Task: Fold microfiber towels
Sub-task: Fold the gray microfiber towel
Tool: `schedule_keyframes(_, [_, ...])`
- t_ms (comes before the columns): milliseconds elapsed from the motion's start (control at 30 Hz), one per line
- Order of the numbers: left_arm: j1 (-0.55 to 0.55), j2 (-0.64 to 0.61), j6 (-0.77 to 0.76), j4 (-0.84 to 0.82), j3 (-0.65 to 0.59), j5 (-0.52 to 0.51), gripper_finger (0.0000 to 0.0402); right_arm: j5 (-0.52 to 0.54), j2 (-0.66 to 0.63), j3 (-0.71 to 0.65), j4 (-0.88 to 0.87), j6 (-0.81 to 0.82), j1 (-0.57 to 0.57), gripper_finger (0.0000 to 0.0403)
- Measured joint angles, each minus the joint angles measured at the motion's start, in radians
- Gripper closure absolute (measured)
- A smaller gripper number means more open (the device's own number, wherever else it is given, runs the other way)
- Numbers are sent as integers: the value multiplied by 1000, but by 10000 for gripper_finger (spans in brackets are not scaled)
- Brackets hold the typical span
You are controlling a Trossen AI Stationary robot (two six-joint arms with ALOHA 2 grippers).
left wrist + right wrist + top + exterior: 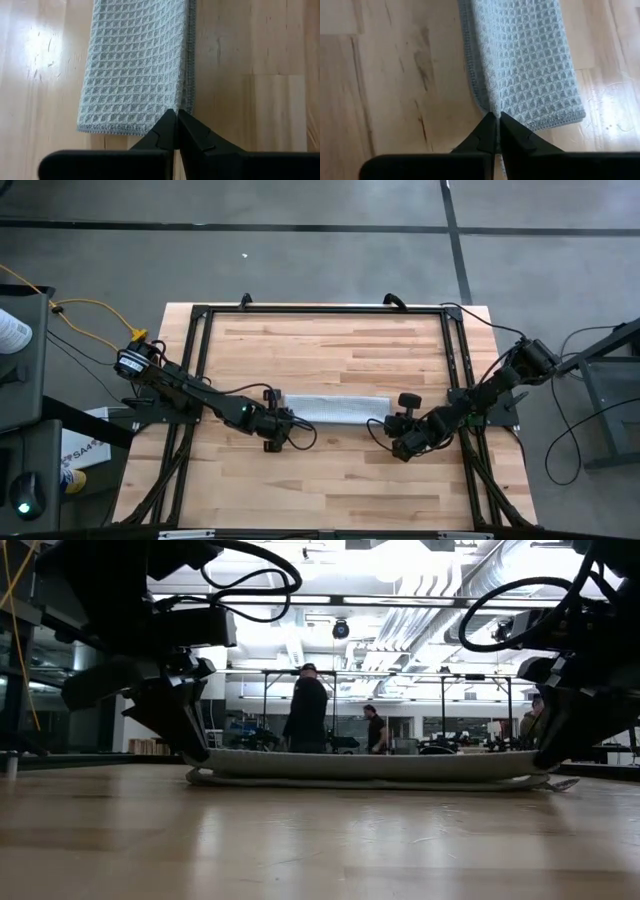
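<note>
You see even, bright light from above. In the low view the ceiling lamps are overexposed and the near table is blurred. Glare lies on the wood in both wrist views.

I see a pale grey-blue towel with a waffle grid of small raised squares and a slightly darker stitched hem. The table under it is light blond wood in long planks with brown grain streaks. Both grippers, left and right, are matte black. A yellow cable runs far left.
</note>
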Motion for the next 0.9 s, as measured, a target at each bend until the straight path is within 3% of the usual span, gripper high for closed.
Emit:
schedule_keyframes(333, [0, 0, 15, 9, -2, 0, 338, 20, 0, 0, 9, -1, 0, 350])
schedule_keyframes(900, [0, 0, 23, 10, -1, 0, 259, 23, 0, 0, 9, 6, 0, 237])
